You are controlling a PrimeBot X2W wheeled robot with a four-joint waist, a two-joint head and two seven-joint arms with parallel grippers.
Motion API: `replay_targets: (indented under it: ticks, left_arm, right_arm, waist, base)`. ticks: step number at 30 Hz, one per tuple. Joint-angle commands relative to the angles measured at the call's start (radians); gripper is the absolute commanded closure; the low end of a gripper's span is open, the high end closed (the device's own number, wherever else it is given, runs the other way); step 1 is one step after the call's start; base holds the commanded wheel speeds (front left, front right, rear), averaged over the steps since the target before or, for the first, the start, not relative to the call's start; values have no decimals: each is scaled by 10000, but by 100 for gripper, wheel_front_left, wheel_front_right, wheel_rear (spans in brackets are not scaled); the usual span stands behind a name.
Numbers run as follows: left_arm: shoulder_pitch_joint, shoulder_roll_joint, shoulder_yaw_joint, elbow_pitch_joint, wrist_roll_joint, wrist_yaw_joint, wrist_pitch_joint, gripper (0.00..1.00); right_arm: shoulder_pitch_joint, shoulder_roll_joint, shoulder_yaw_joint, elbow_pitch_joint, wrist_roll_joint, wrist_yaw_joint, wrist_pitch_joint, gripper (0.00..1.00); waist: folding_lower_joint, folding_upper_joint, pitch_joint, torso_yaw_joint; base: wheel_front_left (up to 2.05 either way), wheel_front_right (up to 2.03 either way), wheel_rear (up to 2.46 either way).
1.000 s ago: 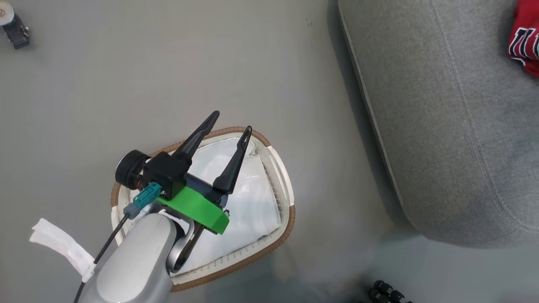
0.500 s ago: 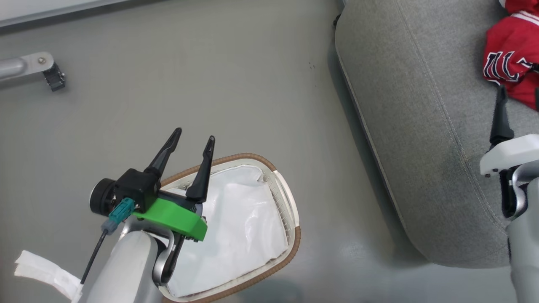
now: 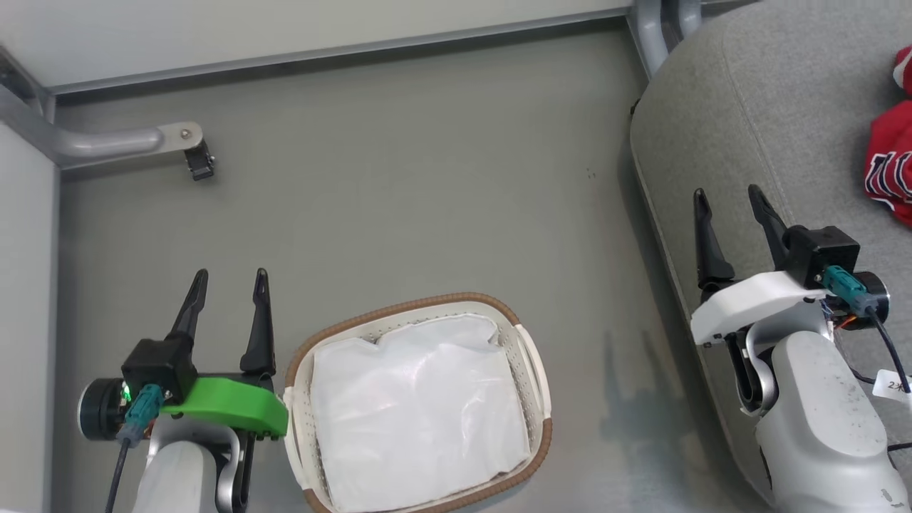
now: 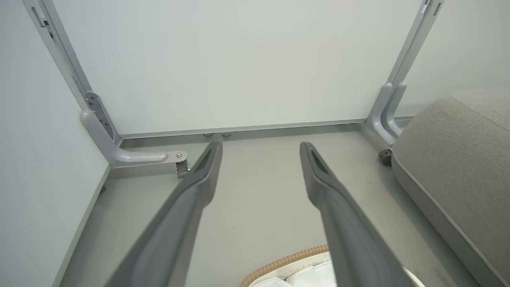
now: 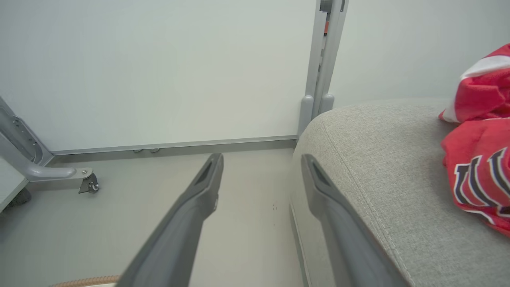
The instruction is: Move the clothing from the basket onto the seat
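The white perforated basket point(image 3: 536, 370) with its brown woven rim stands on the floor at bottom centre, and inside it I see only the white liner point(image 3: 413, 413). Red clothing point(image 3: 890, 171) with black-and-white lettering lies on the grey seat point(image 3: 776, 100) at the right edge; in the right wrist view the clothing point(image 5: 478, 159) lies bunched at the right on the seat point(image 5: 378, 159). My left gripper point(image 3: 228, 276) stands open and empty to the left of the basket. Over the seat's left edge my right gripper point(image 3: 727, 194) is open and empty.
A pale wall panel on a grey metal frame runs along the back. One frame foot with a caster point(image 3: 192, 153) sits on the floor at the left, and a frame post point(image 3: 652, 28) stands by the seat's far corner. Open grey floor lies between basket and wall.
The head camera has tilted up, bringing the wall into view. My left gripper has moved off the basket to its left side. My right gripper has come into view by the seat edge.
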Motion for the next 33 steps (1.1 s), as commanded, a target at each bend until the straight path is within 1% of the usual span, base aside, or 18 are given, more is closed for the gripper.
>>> replay_targets:
  ticks: [1, 8, 12, 14, 21, 27, 33]
  left_arm:
    - [263, -49, 171, 82, 144, 57, 6, 0]
    - [649, -258, 887, 391, 371, 98, 5, 0]
    - [800, -302, 1086, 439, 446, 87, 5, 0]
    - [924, -323, 1186, 461, 473, 162, 6, 0]
    - [1219, -332, 1075, 578, 97, 112, 6, 0]
    - [1442, -335, 972, 379, 33, 170, 6, 0]
    - [1575, -335, 919, 256, -276, 104, 5, 0]
  right_arm:
    - [182, 21, 104, -3, 57, -15, -41, 0]
    - [458, 146, 627, 78, 392, -15, -41, 0]
    - [684, 162, 947, 163, 617, -15, -41, 0]
    - [848, 159, 1065, 186, 722, -15, -41, 0]
    - [1276, 166, 1291, 225, 641, -15, -42, 0]
    - [1512, 164, 1396, 252, 713, -15, -42, 0]
    - [1645, 165, 1483, 255, 771, -15, -42, 0]
  waist:
    - [0, 0, -471, 422]
    - [0, 0, -939, 534]
    - [0, 0, -1234, 583]
    - [0, 0, -1391, 623]
    - [0, 0, -1728, 721]
    - [0, 0, -1958, 749]
    - [0, 0, -2120, 758]
  base:
    - [0, 0, 0]
    - [0, 0, 0]
    - [0, 0, 0]
    - [0, 0, 0]
    - [0, 0, 0]
    - [0, 0, 0]
    - [0, 0, 0]
